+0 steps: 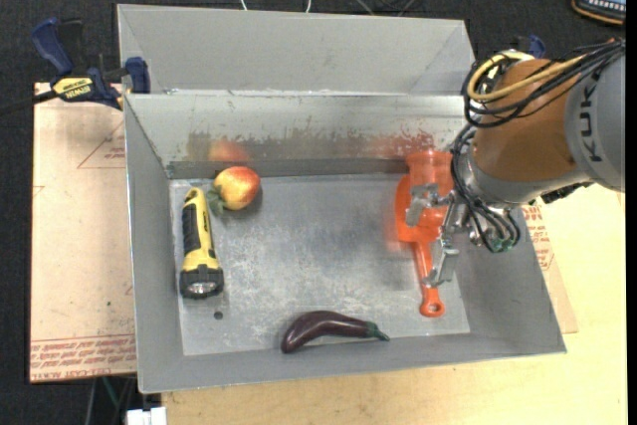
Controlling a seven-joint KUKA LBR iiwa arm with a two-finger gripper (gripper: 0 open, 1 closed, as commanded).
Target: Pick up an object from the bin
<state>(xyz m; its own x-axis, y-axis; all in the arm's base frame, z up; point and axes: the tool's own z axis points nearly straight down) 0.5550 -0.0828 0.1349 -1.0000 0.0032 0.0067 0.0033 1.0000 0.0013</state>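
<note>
We see the arm (528, 144) reaching into the bin (328, 244) from the right, with the end effector (445, 239) low over the right part of the floor. It sits right on top of an orange tool (430, 299) (a long plastic piece ending in a small ring) that points toward the front wall. We cannot tell whether the end effector is clenched or released. Well apart on the left lie an apple (237, 187) touching a yellow flashlight (198, 244), and a purple eggplant (323, 329) lies near the front.

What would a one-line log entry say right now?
Gripper: right side of bin | nearest item: orange tool | far left: yellow flashlight, apple
</note>
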